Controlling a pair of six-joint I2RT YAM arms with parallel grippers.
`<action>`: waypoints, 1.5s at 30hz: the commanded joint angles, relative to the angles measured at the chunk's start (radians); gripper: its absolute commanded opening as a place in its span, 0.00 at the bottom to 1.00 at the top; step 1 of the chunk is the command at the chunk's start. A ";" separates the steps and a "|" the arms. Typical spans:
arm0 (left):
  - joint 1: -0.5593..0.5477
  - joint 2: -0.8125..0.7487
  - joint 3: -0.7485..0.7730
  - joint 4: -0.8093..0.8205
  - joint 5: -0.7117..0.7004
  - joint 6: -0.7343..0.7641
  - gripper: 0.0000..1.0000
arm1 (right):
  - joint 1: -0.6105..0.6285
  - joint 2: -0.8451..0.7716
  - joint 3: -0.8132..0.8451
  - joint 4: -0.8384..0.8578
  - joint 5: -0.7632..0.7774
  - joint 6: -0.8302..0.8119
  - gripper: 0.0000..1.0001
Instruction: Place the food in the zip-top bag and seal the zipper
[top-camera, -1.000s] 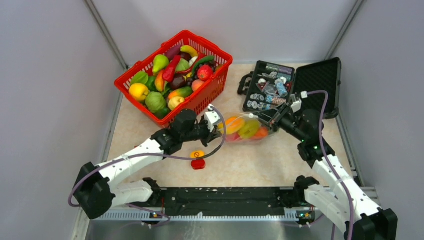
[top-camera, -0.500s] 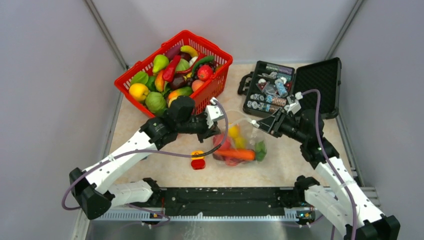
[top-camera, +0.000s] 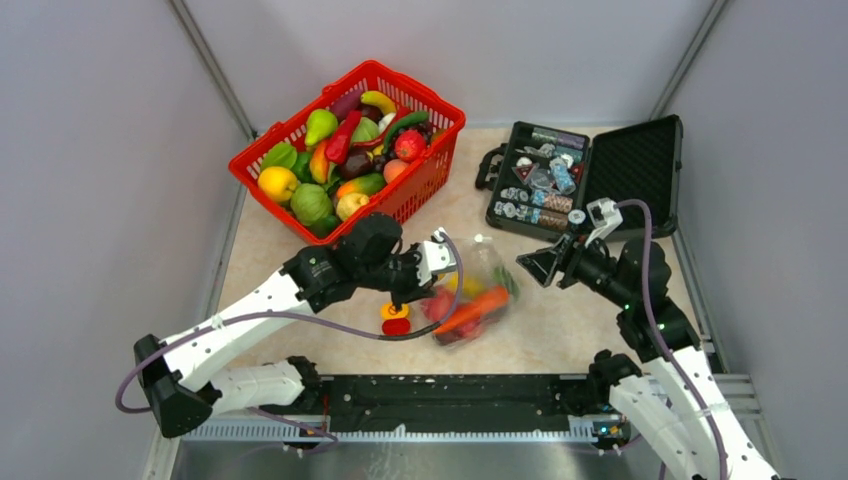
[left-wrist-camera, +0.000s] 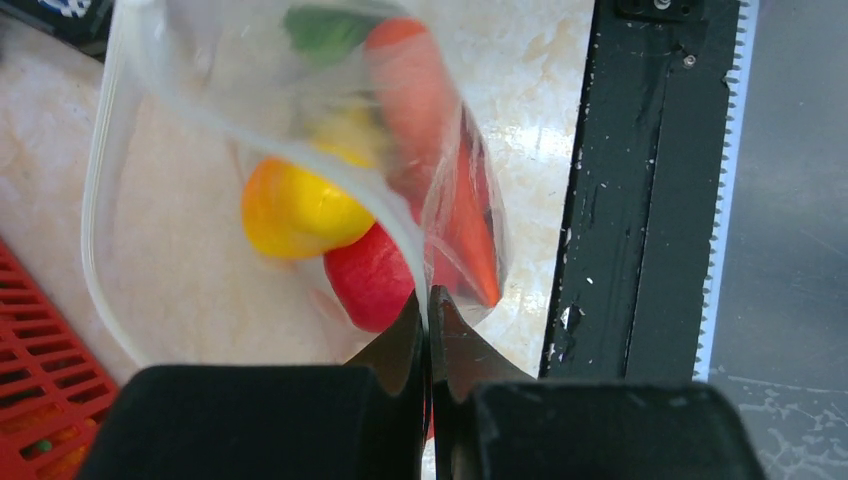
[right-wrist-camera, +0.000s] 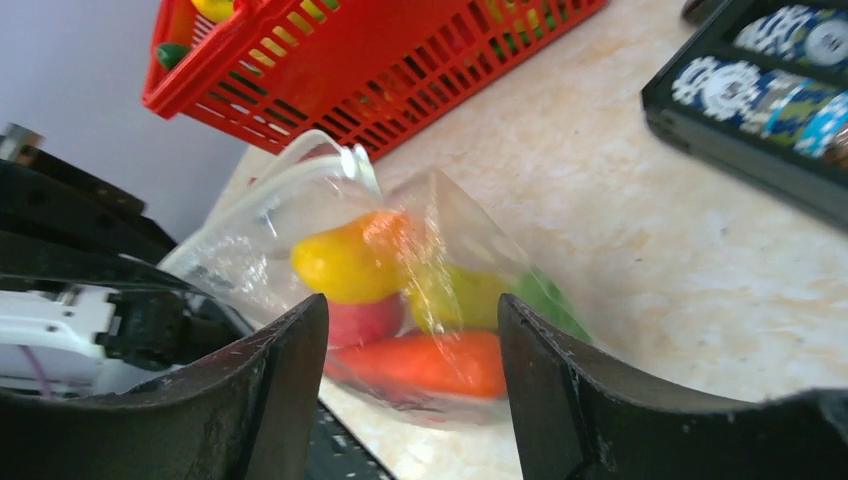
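Left gripper (left-wrist-camera: 428, 300) clenched on bag (top-camera: 482, 262) edge | carrot (top-camera: 472, 308) inside lies 8-to-2 o'clock, green top toward 2 | right gripper (top-camera: 545, 268) released, at bag's 3 o'clock

clear crinkly zip-top bag (top-camera: 478, 290), mouth end pinched up by the left gripper (left-wrist-camera: 428, 300), loaded end sagging low over the table (top-camera: 560, 330) (touching it or not, hard to tell). mouth gaping, zipper (left-wrist-camera: 95, 220) unsealed, whitish strip curving wide around the opening. bunched together inside: a long orange carrot (right-wrist-camera: 430, 362), a round red piece (right-wrist-camera: 365, 320), a yellow-orange fruit (right-wrist-camera: 345, 262), a paler yellow-green piece (right-wrist-camera: 460, 295) and something green (right-wrist-camera: 545, 300) at the far end, all glossy and pressed against the film. rest of the food (top-camera: 345, 150) heaped in the red basket (top-camera: 300, 115), well apart from the bag: greens, yellows, reds, some dark purple.
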 joint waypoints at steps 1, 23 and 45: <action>-0.028 -0.046 0.001 0.028 -0.020 0.023 0.00 | -0.009 -0.027 0.031 0.035 0.046 -0.226 0.63; -0.052 0.027 0.106 -0.045 -0.049 0.057 0.00 | -0.017 0.718 0.293 0.364 -0.722 -0.896 0.77; -0.052 -0.012 0.081 -0.023 -0.094 0.024 0.00 | 0.103 1.120 0.529 0.197 -0.898 -1.057 0.69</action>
